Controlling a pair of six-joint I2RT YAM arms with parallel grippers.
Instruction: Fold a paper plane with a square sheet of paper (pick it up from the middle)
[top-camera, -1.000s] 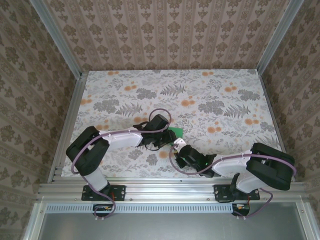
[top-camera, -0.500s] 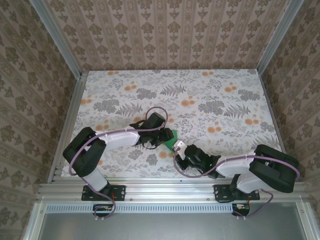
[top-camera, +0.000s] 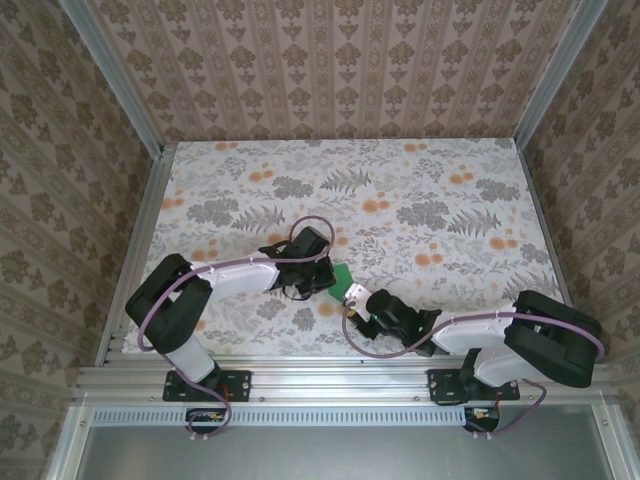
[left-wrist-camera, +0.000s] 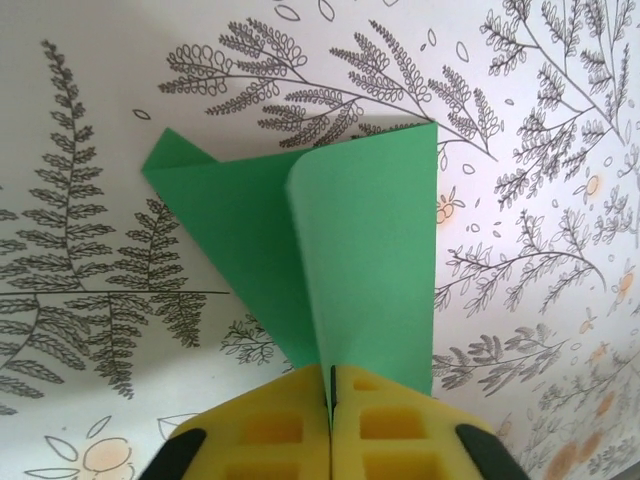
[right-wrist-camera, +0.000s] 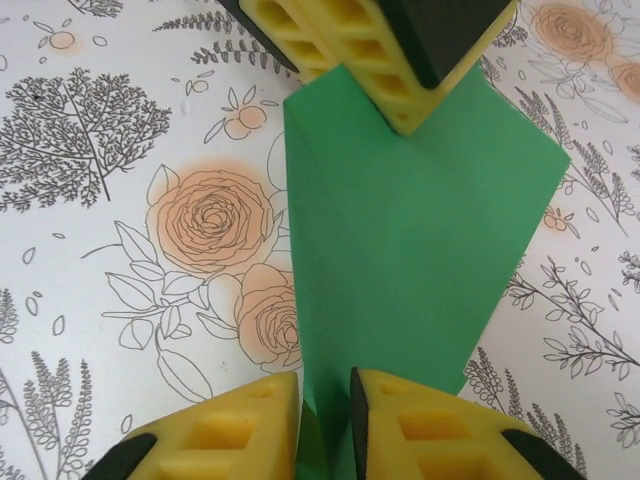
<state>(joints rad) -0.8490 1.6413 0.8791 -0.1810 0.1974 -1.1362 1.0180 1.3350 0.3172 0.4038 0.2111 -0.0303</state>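
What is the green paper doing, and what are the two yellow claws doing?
green paper, folded over, not flat, reaching from one gripper to the other.
left gripper, shut on the green paper.
right gripper, a little open, the paper's edge in the gap.

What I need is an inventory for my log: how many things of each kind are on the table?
Green paper sheet: 1
Yellow-padded grippers: 2, the left gripper and the right gripper
Total: 3

A robot test cell: aluminium frame (top-camera: 330, 380), wallpapered walls (top-camera: 340, 70), floral tabletop (top-camera: 420, 200).
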